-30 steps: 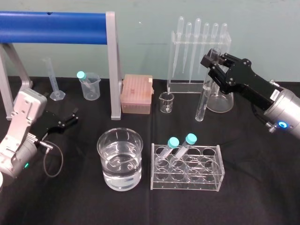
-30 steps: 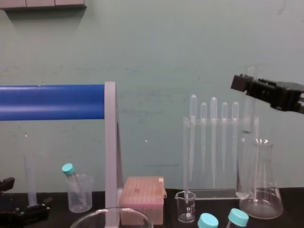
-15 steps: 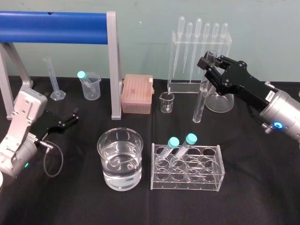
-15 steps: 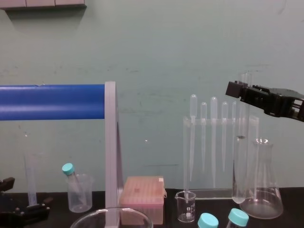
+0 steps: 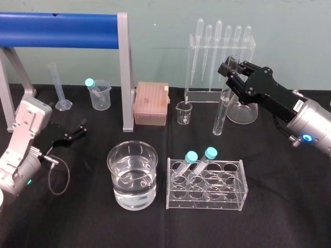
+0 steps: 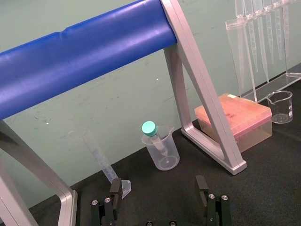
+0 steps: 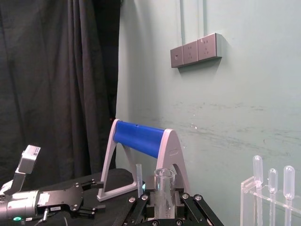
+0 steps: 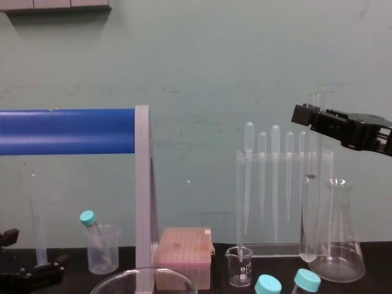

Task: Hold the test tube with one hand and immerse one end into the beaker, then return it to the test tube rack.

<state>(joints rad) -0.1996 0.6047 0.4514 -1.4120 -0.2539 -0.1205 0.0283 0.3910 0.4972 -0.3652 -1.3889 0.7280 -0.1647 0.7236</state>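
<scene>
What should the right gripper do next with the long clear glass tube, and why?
Probably carry it left and nearer, toward the wide water-filled glass beaker: the right gripper holds the clear test tube near its top, beside the conical glass flask.

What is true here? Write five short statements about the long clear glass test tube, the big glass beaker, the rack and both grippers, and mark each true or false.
1. The right gripper is shut on the long clear glass test tube near its open top. True.
2. The large clear glass beaker holds clear liquid. True.
3. The test tube's lower end is dipped in the beaker. False: it hangs beside the glass conical flask, far from the beaker.
4. The clear plastic test tube rack is empty. False: two teal-capped tubes lean in it.
5. The left gripper grips a tube. False: it is open and empty, low at the left of the black table.
</scene>
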